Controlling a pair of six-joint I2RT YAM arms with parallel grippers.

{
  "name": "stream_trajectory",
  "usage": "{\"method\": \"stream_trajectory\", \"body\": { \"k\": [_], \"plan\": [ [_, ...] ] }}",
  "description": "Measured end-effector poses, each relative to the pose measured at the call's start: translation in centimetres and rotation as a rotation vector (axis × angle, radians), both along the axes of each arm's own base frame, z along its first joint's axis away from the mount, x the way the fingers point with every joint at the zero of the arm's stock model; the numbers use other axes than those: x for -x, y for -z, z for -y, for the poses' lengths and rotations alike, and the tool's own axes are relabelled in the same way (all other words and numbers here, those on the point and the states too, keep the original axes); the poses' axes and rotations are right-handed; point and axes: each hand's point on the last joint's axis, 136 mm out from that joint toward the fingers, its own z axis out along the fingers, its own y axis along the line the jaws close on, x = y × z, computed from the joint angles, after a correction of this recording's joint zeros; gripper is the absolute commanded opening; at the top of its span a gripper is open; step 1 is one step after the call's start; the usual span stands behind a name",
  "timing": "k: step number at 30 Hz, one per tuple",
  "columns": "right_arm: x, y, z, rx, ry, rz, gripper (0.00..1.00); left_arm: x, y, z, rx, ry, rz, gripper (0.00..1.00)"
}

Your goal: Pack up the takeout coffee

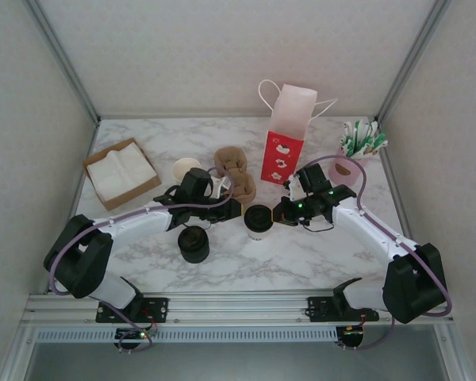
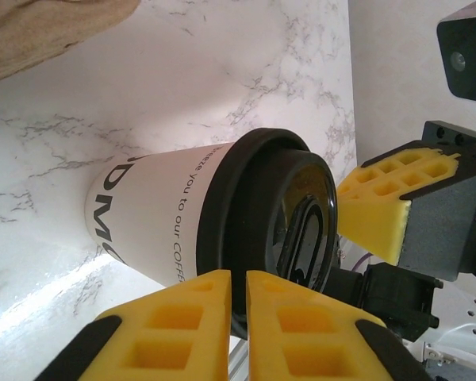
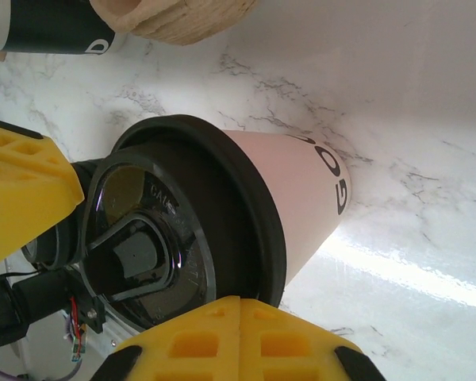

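The coffee cup [image 1: 258, 221] stands upright on the marble table [image 1: 301, 262], near the middle. It is cream-white, with a round black lid [image 2: 289, 214] on top and dark letters on its side. The two arms reach in from either side, so the cup sits between them.

The left pincer [image 2: 238, 276] has its two yellow fingers pressed close, with only a thin dark line between them. Nothing shows in that line. Its tips are right by the edge of the lid. The right pincer [image 3: 239, 302] has its yellow fingers pressed together too, with nothing between them. Its tips are also just beside the lid's edge.

The red-and-white paper bag [image 1: 285, 139] stands upright behind the cup, a little to the right, with its top open. It does not touch the cup. A stack of black lids [image 1: 193, 244] sits near the left arm, toward the front. A stack of cream cups [image 1: 186, 168], some brown cardboard pieces [image 1: 234, 171] and a tray of white napkins [image 1: 120, 172] lie farther back on the left.
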Motion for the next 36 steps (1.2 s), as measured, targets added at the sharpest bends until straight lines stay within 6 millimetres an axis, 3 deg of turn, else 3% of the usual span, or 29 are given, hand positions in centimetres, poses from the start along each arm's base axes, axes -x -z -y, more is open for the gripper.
{"method": "stream_trajectory", "body": {
  "k": [22, 36],
  "plan": [
    [-0.3, 0.44, -0.54, -0.013, -0.011, -0.012, 0.0, 0.05, 0.77, 0.52, -0.009, 0.015, -0.004, 0.07],
    [-0.45, 0.41, -0.49, -0.006, -0.007, -0.024, 0.0, 0.03, 0.76, 0.6, -0.012, 0.012, 0.001, 0.09]
  ]
}}
